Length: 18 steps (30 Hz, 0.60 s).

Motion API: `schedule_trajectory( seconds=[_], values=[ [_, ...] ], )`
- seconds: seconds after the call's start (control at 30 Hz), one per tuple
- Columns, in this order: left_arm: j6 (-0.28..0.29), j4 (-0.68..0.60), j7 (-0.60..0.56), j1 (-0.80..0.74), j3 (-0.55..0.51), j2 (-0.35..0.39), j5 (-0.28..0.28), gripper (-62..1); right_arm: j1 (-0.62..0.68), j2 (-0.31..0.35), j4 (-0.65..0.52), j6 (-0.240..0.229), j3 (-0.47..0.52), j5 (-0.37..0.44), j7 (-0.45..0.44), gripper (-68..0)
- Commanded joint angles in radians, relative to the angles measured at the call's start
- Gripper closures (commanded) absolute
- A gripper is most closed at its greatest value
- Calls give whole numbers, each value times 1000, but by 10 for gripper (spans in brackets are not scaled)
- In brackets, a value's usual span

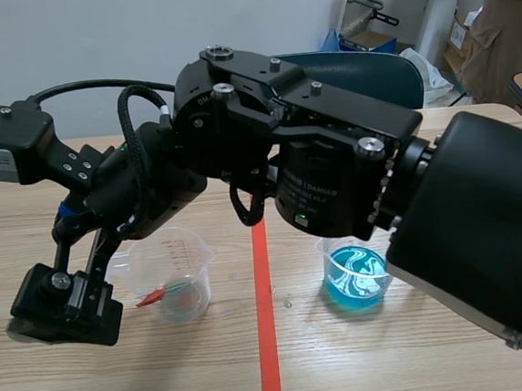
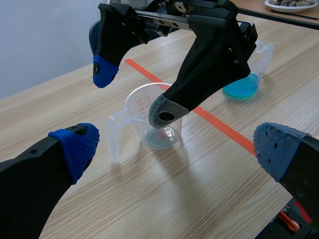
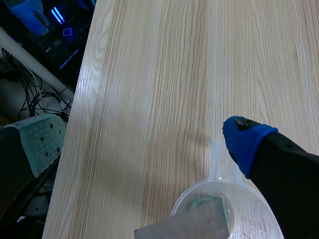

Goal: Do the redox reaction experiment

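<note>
A clear plastic measuring cup [image 1: 172, 272] stands left of the red tape line, with a little greenish liquid and a red bit at its bottom. My right gripper [image 1: 78, 298], reaching across from the right, hangs open left of the cup [image 2: 149, 119]. Its grey pad [image 2: 167, 112] sits toward the front and its blue pad [image 2: 104, 72] is farther off. In the right wrist view the cup [image 3: 224, 209] lies beside the blue-padded finger [image 3: 246, 139], and a flat grey piece [image 3: 184, 226] shows over its mouth. My left gripper [image 2: 177, 149] is wide open, short of the cup. A beaker of blue liquid [image 1: 355, 279] stands right of the tape.
The right arm's bulk covers much of the table's middle and right. A blue chair [image 1: 360, 72] and a person [image 1: 510, 9] are beyond the far edge. A white dish of stones [image 2: 294, 5] sits on another table. Cables lie past the table edge [image 3: 84, 74].
</note>
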<state>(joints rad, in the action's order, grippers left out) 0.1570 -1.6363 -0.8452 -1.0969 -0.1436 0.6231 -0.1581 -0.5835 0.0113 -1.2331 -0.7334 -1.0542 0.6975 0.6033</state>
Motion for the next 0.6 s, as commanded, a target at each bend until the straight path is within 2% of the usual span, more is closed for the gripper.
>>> schedule_trajectory(
  seconds=[0.0,0.57],
  values=[
    [2,-20,-18,3,4,-8,-3,-623,-15,-5,-9,-12,8,10,-16,-679],
    [2,-20,-18,3,4,-8,-3,-623,-15,-5,-9,-12,8,2,-15,-679]
  ],
)
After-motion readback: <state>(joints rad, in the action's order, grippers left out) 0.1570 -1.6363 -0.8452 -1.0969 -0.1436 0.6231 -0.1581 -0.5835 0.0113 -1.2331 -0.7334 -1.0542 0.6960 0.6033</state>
